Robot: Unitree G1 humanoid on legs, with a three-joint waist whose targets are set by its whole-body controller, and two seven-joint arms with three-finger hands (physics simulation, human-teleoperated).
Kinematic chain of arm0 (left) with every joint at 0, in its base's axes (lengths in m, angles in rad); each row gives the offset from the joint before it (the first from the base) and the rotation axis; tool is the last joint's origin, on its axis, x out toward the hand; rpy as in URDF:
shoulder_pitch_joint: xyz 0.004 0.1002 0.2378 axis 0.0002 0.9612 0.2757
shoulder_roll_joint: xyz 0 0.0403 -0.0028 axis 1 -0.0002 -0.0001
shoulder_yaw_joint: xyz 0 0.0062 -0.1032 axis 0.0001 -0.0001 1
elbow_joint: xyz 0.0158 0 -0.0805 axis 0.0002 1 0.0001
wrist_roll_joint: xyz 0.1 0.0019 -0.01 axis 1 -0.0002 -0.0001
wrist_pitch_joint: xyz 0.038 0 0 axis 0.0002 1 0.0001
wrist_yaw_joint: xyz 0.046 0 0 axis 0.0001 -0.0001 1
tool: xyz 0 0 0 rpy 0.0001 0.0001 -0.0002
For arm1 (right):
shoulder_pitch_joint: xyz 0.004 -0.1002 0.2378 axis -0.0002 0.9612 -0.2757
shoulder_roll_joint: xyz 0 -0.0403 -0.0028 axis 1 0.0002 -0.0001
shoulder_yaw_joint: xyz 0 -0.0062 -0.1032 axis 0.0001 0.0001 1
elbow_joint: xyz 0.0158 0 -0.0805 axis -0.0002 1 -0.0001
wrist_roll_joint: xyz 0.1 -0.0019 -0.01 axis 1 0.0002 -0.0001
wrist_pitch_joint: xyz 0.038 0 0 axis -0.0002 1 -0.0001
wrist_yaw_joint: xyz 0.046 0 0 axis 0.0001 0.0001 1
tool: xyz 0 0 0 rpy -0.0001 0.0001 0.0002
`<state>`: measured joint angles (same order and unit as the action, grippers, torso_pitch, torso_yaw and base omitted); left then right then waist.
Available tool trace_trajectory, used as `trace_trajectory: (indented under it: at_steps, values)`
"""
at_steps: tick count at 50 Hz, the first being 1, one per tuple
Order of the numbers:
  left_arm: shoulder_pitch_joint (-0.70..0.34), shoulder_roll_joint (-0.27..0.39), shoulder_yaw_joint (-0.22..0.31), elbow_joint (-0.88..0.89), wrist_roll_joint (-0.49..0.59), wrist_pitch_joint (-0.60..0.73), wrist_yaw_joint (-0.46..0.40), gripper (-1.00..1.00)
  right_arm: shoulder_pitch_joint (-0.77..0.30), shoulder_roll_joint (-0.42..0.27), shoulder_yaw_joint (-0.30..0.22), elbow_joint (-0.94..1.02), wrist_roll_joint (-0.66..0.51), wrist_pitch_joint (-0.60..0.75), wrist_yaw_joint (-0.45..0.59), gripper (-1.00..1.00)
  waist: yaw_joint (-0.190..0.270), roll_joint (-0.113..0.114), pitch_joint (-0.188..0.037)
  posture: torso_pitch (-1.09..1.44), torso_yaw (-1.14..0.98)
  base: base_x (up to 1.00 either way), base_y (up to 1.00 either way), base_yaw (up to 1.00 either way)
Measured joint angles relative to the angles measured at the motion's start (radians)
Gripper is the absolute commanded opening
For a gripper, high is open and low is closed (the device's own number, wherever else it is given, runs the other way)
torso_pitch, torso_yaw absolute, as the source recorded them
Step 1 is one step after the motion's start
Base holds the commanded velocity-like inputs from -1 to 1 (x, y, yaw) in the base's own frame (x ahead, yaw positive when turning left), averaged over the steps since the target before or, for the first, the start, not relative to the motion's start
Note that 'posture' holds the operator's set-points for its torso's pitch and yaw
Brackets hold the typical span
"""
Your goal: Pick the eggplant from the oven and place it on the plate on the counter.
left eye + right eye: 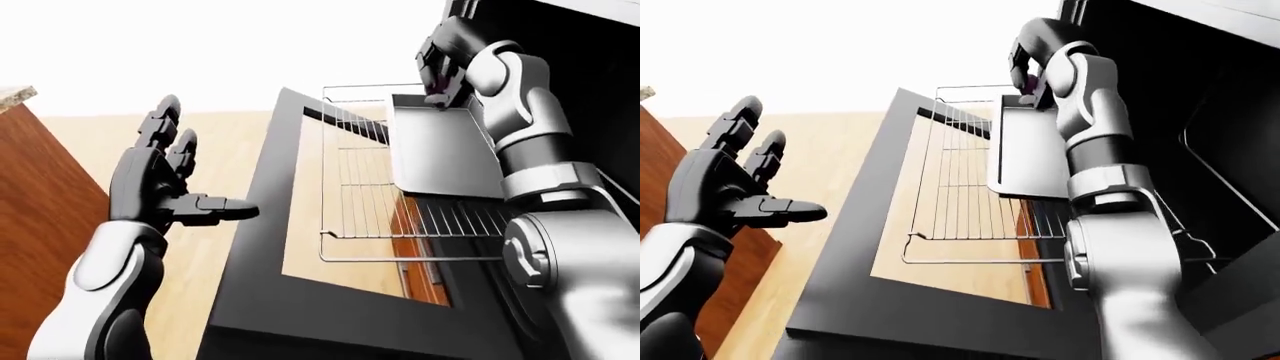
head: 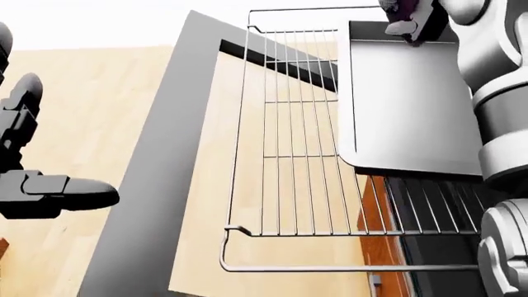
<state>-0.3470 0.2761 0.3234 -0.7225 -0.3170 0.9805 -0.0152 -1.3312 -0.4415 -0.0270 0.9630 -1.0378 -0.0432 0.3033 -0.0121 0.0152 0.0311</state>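
Between our right hand (image 2: pixel 410 17) fingers: the eggplant (image 2: pixel 402 7), gripped and lifted above the tray (image 2: pixel 413 105) for carrying out. Left hand (image 1: pixel 165 184): fingers spread wide, empty, held aside.

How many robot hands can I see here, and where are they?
2. The left hand hangs open at the view's left, beside the oven door. The right hand is at the top, above the baking tray.
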Motion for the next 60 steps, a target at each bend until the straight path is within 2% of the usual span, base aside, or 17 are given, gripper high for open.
trace_trajectory:
  at_steps: [5, 6, 10, 17, 19, 21, 22, 27, 36, 38, 39, 40, 43, 48, 51, 53, 60]
  values:
    - [0.002, -0.003, -0.001, -0.002, -0.002, -0.014, -0.004, 1.00, -0.005, -0.017, -0.007, -0.044, 0.006, 0.004, 0.011, -0.99, -0.011, -0.038, -0.005, 0.00, 0.00, -0.43, 0.28, 0.00]
    - [0.005, -0.009, -0.007, -0.003, -0.004, -0.014, -0.005, 1.00, -0.001, -0.024, -0.011, -0.049, 0.005, 0.007, 0.010, -0.99, -0.017, -0.028, -0.003, 0.00, 0.00, -0.43, 0.27, 0.00]
    - [0.006, -0.009, -0.022, 0.004, -0.013, -0.002, -0.008, 1.00, 0.020, -0.031, -0.022, -0.050, 0.003, 0.032, 0.030, -0.98, -0.024, -0.053, -0.019, 0.00, 0.00, -0.43, 0.28, 0.00]
    - [0.000, -0.008, -0.009, -0.028, -0.017, -0.005, -0.003, 1.00, 0.010, -0.025, -0.021, -0.113, 0.018, 0.032, 0.040, -0.99, 0.003, -0.002, -0.007, 0.00, 0.00, -0.43, 0.30, 0.00]
    - [0.000, -0.007, -0.008, -0.028, -0.020, -0.002, -0.003, 1.00, 0.015, -0.026, -0.023, -0.126, 0.019, 0.036, 0.047, -0.99, 0.005, 0.021, 0.000, 0.00, 0.00, -0.43, 0.31, 0.00]
    - [-0.002, -0.004, -0.004, -0.031, -0.021, 0.004, 0.000, 1.00, 0.019, -0.026, -0.024, -0.147, 0.020, 0.039, 0.056, -0.99, 0.007, 0.061, -0.001, 0.00, 0.00, -0.43, 0.30, 0.00]
    - [-0.001, 0.000, 0.002, -0.030, -0.021, 0.009, 0.002, 1.00, 0.024, -0.021, -0.024, -0.162, 0.021, 0.040, 0.058, -0.99, 0.013, 0.065, -0.001, 0.00, 0.00, -0.43, 0.31, 0.00]
    - [-0.021, 0.008, 0.009, -0.039, -0.019, 0.049, 0.021, 1.00, 0.052, -0.015, -0.013, -0.184, 0.029, 0.039, 0.089, -0.99, 0.021, 0.040, -0.014, 0.00, 0.00, -0.43, 0.31, 0.00]
    - [-0.067, 0.021, -0.007, -0.059, -0.041, 0.083, 0.030, 1.00, 0.073, -0.045, -0.053, -0.341, 0.044, 0.089, 0.128, -0.99, 0.000, 0.002, 0.007, 0.00, 0.00, -0.43, 0.23, 0.00]
    - [-0.073, 0.021, -0.012, -0.061, -0.040, 0.082, 0.033, 1.00, 0.077, -0.044, -0.056, -0.364, 0.052, 0.097, 0.135, -1.00, -0.002, -0.019, 0.009, 0.00, 0.00, -0.43, 0.14, 0.00]
    - [-0.075, 0.022, -0.016, -0.062, -0.039, 0.077, 0.033, 1.00, 0.080, -0.042, -0.060, -0.375, 0.059, 0.103, 0.138, -0.99, -0.004, -0.044, 0.004, 0.00, 0.00, -0.43, 0.13, 0.00]
    - [-0.068, 0.011, -0.025, -0.061, -0.038, 0.074, 0.032, 1.00, 0.096, -0.042, -0.068, -0.388, 0.068, 0.111, 0.138, -1.00, -0.021, -0.046, 0.002, 0.00, 0.00, -0.43, 0.13, 0.00]
    - [-0.056, 0.009, -0.040, -0.047, -0.042, 0.086, 0.024, 1.00, 0.136, -0.039, -0.085, -0.426, 0.104, 0.150, 0.155, -1.00, -0.003, -0.074, -0.025, 0.00, 0.00, -0.42, 0.14, 0.00]
    - [-0.076, 0.009, -0.040, -0.049, -0.027, 0.076, 0.028, 1.00, 0.173, -0.046, -0.089, -0.503, 0.153, 0.185, 0.163, -0.99, 0.014, -0.021, -0.006, 0.00, 0.00, -0.33, 0.09, 0.00]
    - [-0.085, 0.008, -0.048, -0.055, -0.024, 0.078, 0.028, 1.00, 0.193, -0.032, -0.096, -0.522, 0.183, 0.238, 0.176, -0.98, -0.005, 0.030, 0.046, 0.00, 0.00, 0.00, 0.00, -0.27]
    - [-0.089, 0.010, -0.046, -0.058, -0.021, 0.082, 0.028, 1.00, 0.196, -0.025, -0.082, -0.544, 0.201, 0.262, 0.183, -0.98, -0.002, 0.077, 0.048, 0.00, 0.00, 0.00, 0.00, -0.88]
    - [-0.097, 0.015, -0.046, -0.028, 0.003, 0.084, 0.027, 1.00, 0.217, -0.013, -0.067, -0.632, 0.233, 0.287, 0.200, -0.98, -0.004, 0.036, 0.035, 0.00, 0.00, 0.00, 0.00, -1.00]
